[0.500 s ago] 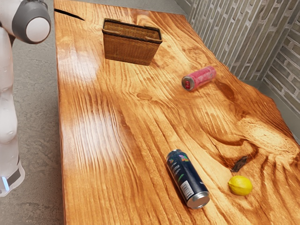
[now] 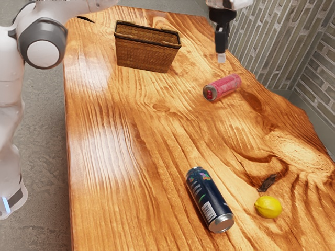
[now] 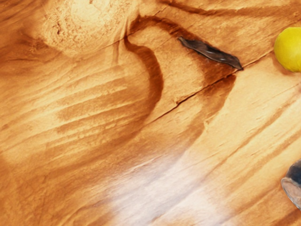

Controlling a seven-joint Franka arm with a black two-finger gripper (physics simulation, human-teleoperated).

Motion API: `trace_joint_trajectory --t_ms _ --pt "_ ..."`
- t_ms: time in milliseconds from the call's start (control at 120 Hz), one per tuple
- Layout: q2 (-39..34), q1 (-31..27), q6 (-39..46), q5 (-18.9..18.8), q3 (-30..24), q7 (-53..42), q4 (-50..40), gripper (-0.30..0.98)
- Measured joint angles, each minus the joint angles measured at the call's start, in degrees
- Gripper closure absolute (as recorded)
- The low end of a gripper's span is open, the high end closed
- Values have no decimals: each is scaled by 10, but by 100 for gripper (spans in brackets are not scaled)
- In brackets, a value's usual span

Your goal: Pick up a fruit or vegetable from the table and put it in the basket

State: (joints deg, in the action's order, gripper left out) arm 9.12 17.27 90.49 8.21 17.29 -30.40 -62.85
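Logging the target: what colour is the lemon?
Yellow lemon; it shows best in the exterior view.

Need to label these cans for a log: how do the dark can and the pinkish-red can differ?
The dark can is navy with a barcode; the pinkish-red can shows none. In the exterior view, the dark can's silver end faces the lower edge, while the pinkish-red can's end faces the left. Both lie on their sides on the table.
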Motion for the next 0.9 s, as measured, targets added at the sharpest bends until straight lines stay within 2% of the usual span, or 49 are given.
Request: trace_joint_trajectory --t_ms 158,233,442,600,900 --pt "42 92 16 -1 -2 -13 1 2" --pt "62 110 30 -1 -20 -18 1 2" --pt "126 112 56 -1 -32 -29 1 2" --pt "144 115 82 -1 -59 -34 3 2" --pt "180 113 105 2 -77 28 6 2"
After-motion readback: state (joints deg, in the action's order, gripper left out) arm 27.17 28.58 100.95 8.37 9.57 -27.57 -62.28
